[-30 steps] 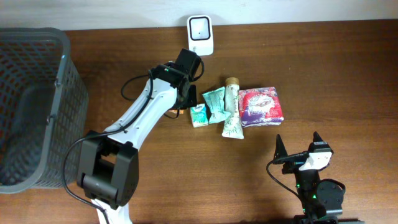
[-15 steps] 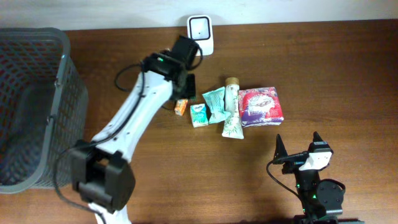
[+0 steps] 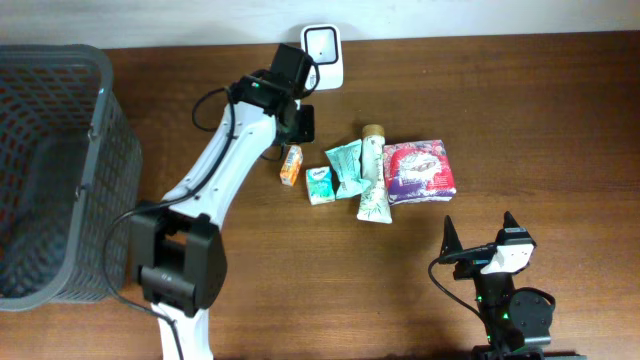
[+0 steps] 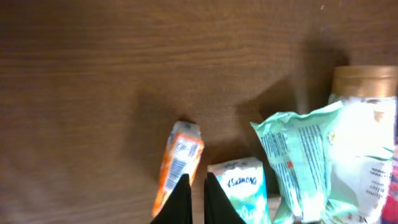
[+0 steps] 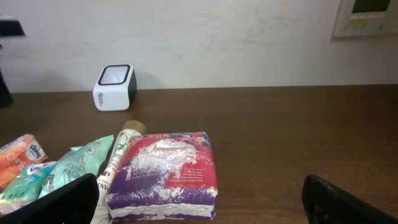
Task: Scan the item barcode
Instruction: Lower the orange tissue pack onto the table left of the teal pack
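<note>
My left gripper (image 4: 198, 200) hangs over the table with its jaws pinched almost together and nothing between them. The orange packet (image 4: 178, 167) lies flat on the wood right below my fingertips, just beside the small blue tissue pack (image 4: 239, 190). The green pouch (image 3: 347, 166), the tube (image 3: 373, 178) and the red and purple pack (image 3: 420, 170) sit in a row further along. The scanner (image 3: 323, 42) stands at the table's far edge, near my wrist, with nothing in front of its window. My right gripper (image 3: 478, 232) waits wide open and bare, well apart from it all. I'd say the scan is not yet done. The wrist view is slightly blurred, but I can make out a barcode on the orange packet. What's left is to grip, lift and present.
</note>
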`<state>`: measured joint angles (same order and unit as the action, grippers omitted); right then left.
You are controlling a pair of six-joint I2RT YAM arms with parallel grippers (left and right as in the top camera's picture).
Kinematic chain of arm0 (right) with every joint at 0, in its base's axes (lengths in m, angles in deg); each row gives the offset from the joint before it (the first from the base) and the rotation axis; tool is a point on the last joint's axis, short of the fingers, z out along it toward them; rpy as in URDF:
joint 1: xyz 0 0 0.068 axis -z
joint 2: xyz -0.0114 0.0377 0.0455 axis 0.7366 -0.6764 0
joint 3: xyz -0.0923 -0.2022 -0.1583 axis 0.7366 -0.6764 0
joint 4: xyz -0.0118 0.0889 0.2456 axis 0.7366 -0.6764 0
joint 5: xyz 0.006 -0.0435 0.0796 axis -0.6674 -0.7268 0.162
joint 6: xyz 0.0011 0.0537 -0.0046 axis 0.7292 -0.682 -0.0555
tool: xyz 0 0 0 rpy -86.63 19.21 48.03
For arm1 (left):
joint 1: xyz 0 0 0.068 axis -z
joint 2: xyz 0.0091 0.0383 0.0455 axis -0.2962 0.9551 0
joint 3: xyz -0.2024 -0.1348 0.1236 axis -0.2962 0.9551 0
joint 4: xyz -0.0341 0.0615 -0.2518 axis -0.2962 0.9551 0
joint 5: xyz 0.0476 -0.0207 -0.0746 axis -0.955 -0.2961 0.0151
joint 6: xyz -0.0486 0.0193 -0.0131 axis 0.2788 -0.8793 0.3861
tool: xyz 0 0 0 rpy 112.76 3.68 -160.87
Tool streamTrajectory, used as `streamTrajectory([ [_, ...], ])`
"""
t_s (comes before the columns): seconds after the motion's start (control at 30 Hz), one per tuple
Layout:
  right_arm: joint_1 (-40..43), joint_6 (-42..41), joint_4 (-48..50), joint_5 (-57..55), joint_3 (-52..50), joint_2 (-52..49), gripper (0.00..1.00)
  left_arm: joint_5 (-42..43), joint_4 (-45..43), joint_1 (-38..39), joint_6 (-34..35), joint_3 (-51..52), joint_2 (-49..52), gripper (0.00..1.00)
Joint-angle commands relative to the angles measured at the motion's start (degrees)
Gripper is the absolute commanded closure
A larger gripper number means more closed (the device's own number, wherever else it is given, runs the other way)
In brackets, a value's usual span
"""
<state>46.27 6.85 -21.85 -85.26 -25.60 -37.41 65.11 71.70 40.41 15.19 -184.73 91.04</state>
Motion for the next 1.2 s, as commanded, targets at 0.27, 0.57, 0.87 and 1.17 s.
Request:
streamTrajectory([
  [0.27,-0.33,-0.22,-0.28,0.15,-0.28,0.37,0.01,-12.48,0.15,0.0,-3.52,0.37,7.69,0.88],
  [0.57,-0.33,-0.22,-0.28,0.15,-0.28,0.37,0.01,-13.35,3.67,-1.4,-3.02,-0.02,7.52,0.9],
  [0.87,-0.33,-0.22,-0.28,0.15,-0.31,0.37,0.01,-0.79,-0.15,-2.43,-3.1,1.53,7.8,0.34],
  [1.17,-0.33,-0.22,-0.28,0.17,-0.31,0.37,0.01,-7.23,-4.79,-1.16,-5.27,10.84,7.85,0.44],
])
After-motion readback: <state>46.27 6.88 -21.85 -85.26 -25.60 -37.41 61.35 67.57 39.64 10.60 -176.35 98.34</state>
